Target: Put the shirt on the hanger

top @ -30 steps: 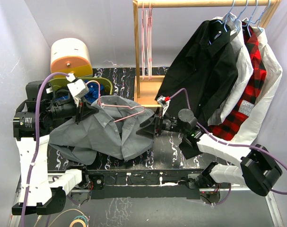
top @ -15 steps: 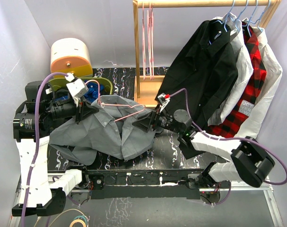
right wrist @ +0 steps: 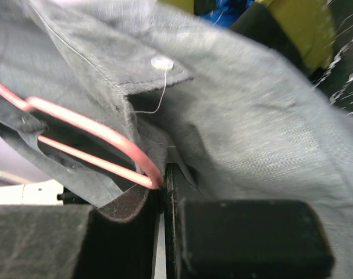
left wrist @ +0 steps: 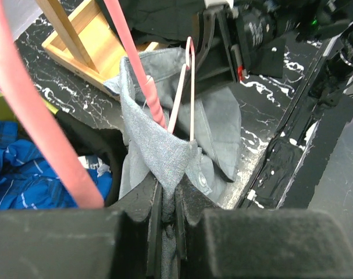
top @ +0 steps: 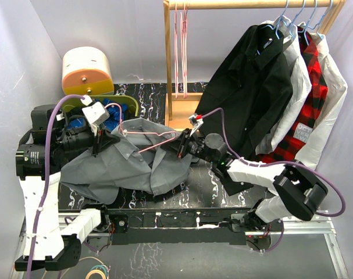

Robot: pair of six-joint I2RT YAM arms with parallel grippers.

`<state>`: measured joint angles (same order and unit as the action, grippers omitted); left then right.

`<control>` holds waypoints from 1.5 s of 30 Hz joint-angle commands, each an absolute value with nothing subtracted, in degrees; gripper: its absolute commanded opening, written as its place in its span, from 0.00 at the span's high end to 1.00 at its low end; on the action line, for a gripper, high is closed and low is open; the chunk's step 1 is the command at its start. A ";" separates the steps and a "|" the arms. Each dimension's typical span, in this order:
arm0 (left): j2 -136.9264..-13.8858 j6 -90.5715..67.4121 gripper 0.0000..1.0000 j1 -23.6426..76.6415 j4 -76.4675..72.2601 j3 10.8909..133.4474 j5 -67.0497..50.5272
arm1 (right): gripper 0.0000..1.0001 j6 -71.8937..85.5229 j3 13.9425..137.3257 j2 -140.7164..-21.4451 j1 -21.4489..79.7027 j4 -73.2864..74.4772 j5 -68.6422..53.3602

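The left gripper (left wrist: 166,200) is clamped on the collar edge of the plain mid-grey thin-fabric button-up shirt (top: 121,168), lifting that edge so the neck opening is accessible; the remainder lies bunched on the black marbled table (top: 205,180). The right gripper (right wrist: 163,181) has its jaws pressed together on one bend of the slim pink triangular clothes hanger (top: 156,138) (grey cloth drapes over it), which spans the shirt between both grippers, apparently to feed that end inside.

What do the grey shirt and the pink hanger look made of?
The shirt: thin matte woven cloth, maybe cotton; fine weave and soft folds show. The hanger: slim smooth pink rod, slightly glossy; coated wire or plastic, cannot tell which.
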<state>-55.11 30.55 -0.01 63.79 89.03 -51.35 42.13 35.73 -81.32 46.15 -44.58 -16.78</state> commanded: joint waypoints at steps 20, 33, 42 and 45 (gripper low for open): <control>-54.91 37.44 1.00 -0.16 63.14 90.25 -36.04 | 0.92 38.65 38.77 -65.66 37.98 -27.86 -18.62; -56.06 27.06 1.00 -0.18 55.78 88.42 -38.75 | 0.92 43.53 46.00 -70.17 52.24 -34.60 -14.91; -47.28 22.50 1.00 -0.16 45.60 82.31 -42.02 | 0.02 34.47 44.63 -70.48 54.30 -37.93 -22.97; -46.48 23.76 1.00 -0.17 47.98 80.25 -43.94 | 0.02 19.99 40.62 -64.83 54.29 -29.29 -27.83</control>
